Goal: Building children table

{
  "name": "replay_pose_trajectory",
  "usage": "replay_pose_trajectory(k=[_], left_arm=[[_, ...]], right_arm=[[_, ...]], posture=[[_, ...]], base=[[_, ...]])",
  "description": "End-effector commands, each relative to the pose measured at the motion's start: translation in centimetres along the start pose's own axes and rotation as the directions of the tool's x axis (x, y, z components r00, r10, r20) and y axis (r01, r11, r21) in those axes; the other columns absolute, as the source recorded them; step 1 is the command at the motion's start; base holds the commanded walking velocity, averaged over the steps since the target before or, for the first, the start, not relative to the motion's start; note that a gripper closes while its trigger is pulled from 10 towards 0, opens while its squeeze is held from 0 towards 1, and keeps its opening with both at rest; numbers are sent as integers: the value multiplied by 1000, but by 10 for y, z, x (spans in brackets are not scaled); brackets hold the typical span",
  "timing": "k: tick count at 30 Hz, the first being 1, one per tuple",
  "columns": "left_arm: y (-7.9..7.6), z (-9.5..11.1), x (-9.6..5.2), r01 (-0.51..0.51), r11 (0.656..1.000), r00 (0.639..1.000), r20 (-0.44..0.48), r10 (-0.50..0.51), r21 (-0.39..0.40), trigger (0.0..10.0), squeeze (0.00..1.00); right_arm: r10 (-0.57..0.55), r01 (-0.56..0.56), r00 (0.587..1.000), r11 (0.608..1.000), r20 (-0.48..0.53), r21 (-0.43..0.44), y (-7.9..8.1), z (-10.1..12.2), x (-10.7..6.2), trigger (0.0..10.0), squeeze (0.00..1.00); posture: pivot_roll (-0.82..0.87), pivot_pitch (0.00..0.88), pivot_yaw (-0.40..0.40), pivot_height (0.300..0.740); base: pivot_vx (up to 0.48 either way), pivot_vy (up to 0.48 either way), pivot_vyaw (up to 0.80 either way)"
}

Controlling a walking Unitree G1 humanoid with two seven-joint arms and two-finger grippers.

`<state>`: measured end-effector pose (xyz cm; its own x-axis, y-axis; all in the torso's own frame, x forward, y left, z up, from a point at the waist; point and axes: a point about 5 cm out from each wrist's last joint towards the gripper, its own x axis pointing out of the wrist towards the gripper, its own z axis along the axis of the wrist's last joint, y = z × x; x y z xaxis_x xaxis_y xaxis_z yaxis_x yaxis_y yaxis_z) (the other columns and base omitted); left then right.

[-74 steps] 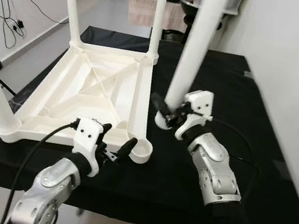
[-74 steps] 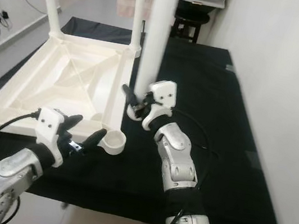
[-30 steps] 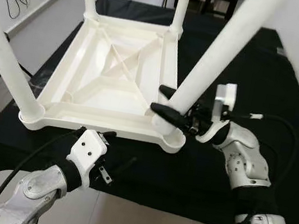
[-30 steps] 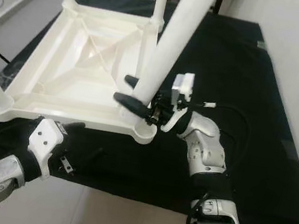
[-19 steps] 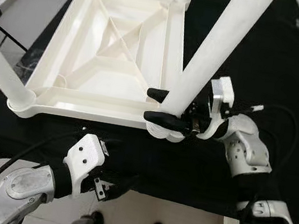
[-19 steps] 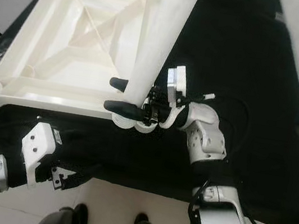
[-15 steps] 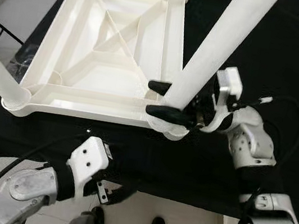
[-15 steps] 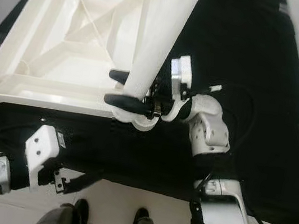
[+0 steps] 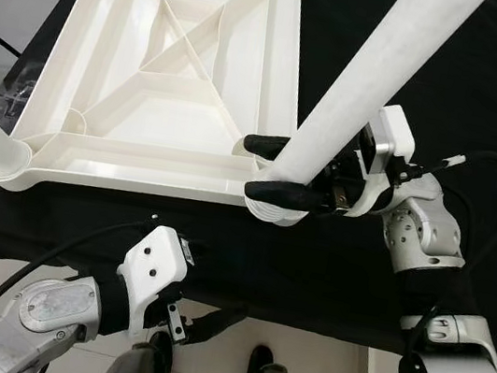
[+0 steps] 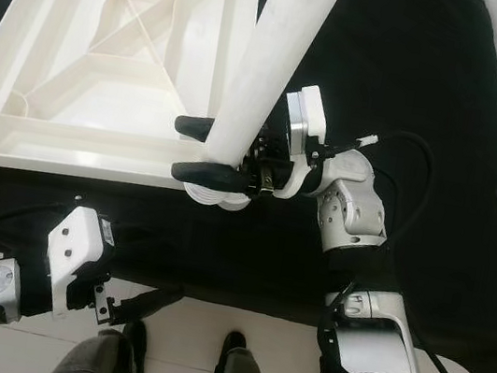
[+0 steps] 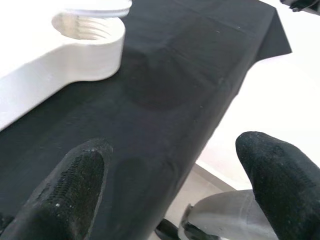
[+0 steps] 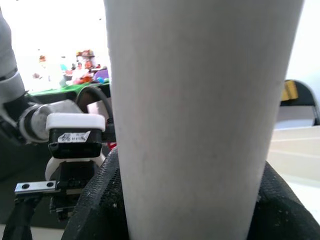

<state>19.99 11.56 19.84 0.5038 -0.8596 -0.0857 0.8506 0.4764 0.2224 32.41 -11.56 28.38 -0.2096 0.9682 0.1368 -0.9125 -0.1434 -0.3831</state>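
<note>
Left eye view: right hand (image 9: 275,167) pinching the white leg (image 9: 355,109) over the corner socket (image 9: 273,211) (left hand (image 11: 165,175) spread, idle); best straightened upright before pressing down.

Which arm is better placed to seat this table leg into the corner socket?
Right. The right gripper is shut on the white leg, holding its foot at the tabletop's corner socket. The left gripper is open, off the table's near edge.

Bright, even light, sharp head views (wrist backgrounds blown out).
</note>
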Motion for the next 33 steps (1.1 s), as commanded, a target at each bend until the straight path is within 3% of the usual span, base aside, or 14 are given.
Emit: replay_pose_trajectory(k=[1, 21, 33], left_arm=[[-9, -3, 0, 50, 998, 998, -21, -51, -24, 10000, 0], [-9, -6, -2, 77, 997, 996, -51, -78, -25, 10000, 0], [-10, -4, -2, 107, 994, 992, -59, -108, -16, 10000, 0]], right_arm=[[46, -47, 999, 999, -12, -6, 2, -2, 6, 10000, 0], [91, -91, 996, 996, -10, -3, 1, -2, 14, 10000, 0], [87, -88, 995, 996, -42, -6, -2, -3, 10, 10000, 0]], posture=[[53, 450, -43, 740], [53, 464, -45, 740], [76, 459, -30, 740]], base=[[0, 0, 0], [0, 0, 0], [0, 0, 0]])
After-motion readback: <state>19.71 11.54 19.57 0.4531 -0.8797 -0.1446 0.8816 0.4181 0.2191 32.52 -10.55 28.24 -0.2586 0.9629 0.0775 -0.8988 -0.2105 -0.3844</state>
